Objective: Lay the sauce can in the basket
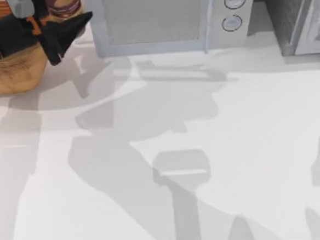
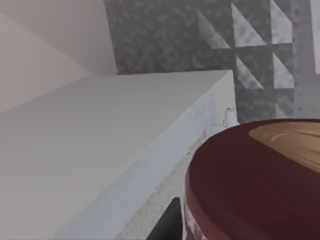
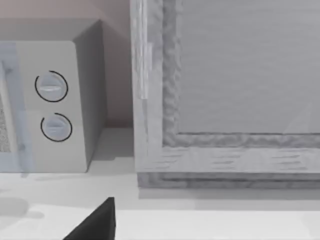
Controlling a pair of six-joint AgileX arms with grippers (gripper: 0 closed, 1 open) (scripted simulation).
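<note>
The surface [image 1: 250,146] is plain white, crossed by soft grey shadows. At the far left the basket [image 1: 14,72] is golden-brown wicker. The left gripper [image 1: 69,35] has black fingers with orange accents behind them. The sauce can [image 2: 255,180] is dark maroon, its top partly tan. The microwave [image 1: 158,21] is pale grey-white with a speckled grey door panel and 2 round dials ringed in black. The cabinet [image 3: 225,90] at the far right is mottled grey
</note>
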